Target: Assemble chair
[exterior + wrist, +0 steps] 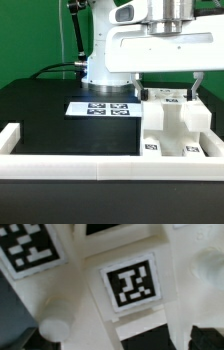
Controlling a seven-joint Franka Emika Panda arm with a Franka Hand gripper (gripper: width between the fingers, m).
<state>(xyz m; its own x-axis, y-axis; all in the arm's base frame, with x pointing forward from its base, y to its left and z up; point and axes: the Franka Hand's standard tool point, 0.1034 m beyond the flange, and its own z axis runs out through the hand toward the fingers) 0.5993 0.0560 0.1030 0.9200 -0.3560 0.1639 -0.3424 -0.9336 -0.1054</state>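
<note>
Chair (172, 128) just beneath gripper (168, 90), jaws wide apart

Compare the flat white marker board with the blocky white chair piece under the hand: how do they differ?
The thin white marker board lies flat on the black table; the blocky white plastic chair piece stands taller. The marker board is towards the exterior view's left; the chair piece sits beneath the hand. The marker board's tags crowd together; the chair piece's sit on separate faces. Both are white with black-and-white square tags.
</note>
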